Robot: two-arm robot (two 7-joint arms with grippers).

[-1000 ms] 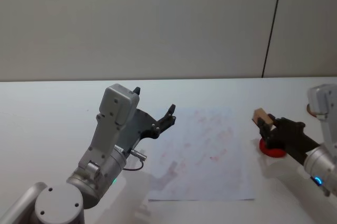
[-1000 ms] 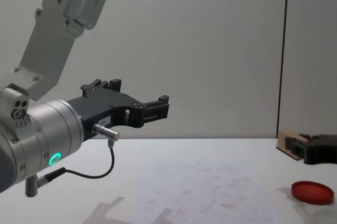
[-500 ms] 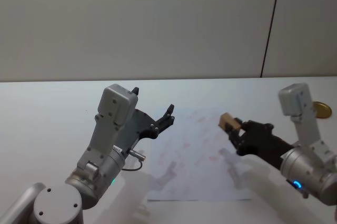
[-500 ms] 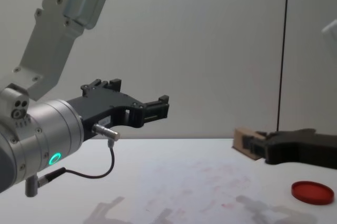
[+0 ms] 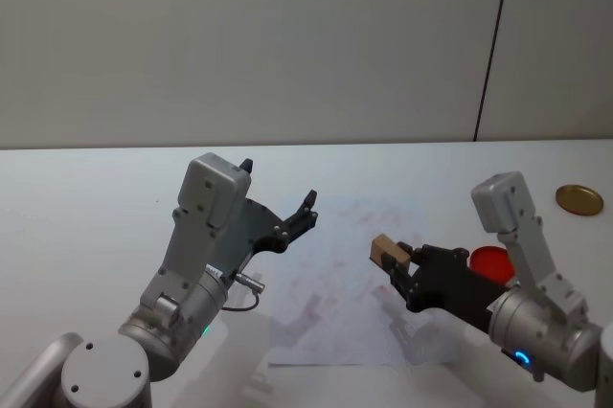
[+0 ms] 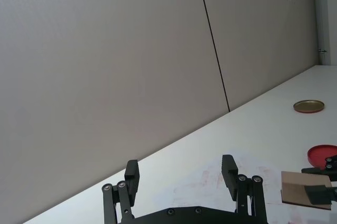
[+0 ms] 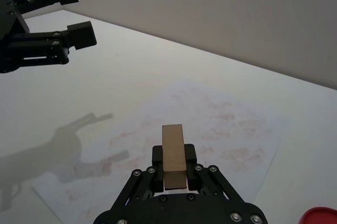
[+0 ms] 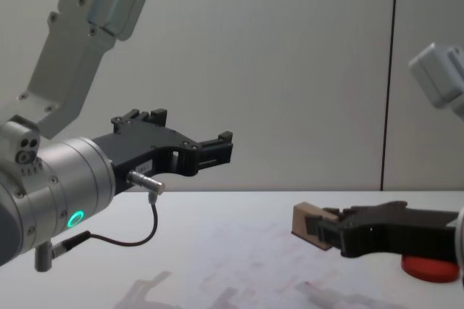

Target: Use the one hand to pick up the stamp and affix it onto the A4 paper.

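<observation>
— Where is the stamp (image 5: 388,250) at this moment?

— Clamped between the fingers of the right gripper (image 5: 398,270), one end sticking out past the fingertips. Taking the A4 paper (image 5: 335,303) as a clock face in the head view, the block hangs over the sheet at about two o'clock from its centre, inside the right edge.

— Is it touching the sheet?

— No. In the chest view it is held tilted and clear of the white table (image 5: 86,197), with its shadow on the paper beneath.

— And the other arm?

— The left gripper (image 6: 180,174) is raised in the air at about ten o'clock from the paper's centre, by the sheet's far left corner. Its two fingers stand spread wide apart with nothing between them, and its shadow falls on the paper's near left part.

— Anything else on the table?

— A round red ink pad (image 5: 490,261) lies at three o'clock from the paper, just off its edge and partly behind the right arm. A small gold disc (image 5: 579,199) sits at two o'clock from the pad, well apart from it
</observation>
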